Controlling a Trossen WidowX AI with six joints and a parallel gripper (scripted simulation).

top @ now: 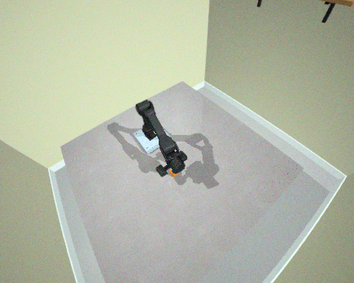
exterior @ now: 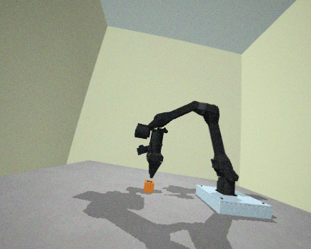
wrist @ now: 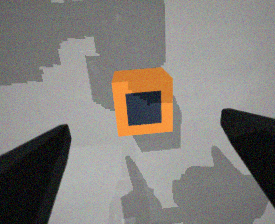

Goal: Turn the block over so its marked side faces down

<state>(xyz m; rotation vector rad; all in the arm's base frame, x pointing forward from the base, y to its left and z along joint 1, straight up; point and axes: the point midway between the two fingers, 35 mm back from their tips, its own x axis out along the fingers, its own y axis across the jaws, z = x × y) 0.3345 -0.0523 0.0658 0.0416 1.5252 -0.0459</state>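
An orange block (top: 173,173) (exterior: 149,187) (wrist: 120,115) rests on the table (top: 150,228) (exterior: 43,207). Its marked side, a dark blue square (wrist: 143,111), faces up, as the wrist view shows. My gripper (exterior: 151,177) (wrist: 146,124) is open and empty, pointing down above the block. In the wrist view the block lies between the two spread fingertips in the picture, a little above the line joining them, and touches neither. In the top view the gripper hides part of the block.
The arm's pale blue base plate (top: 144,143) (exterior: 244,209) stands on the table behind the gripper in the top view and to the right in the exterior view. Shadows of the arm fall around the block. Pale walls stand beyond the table.
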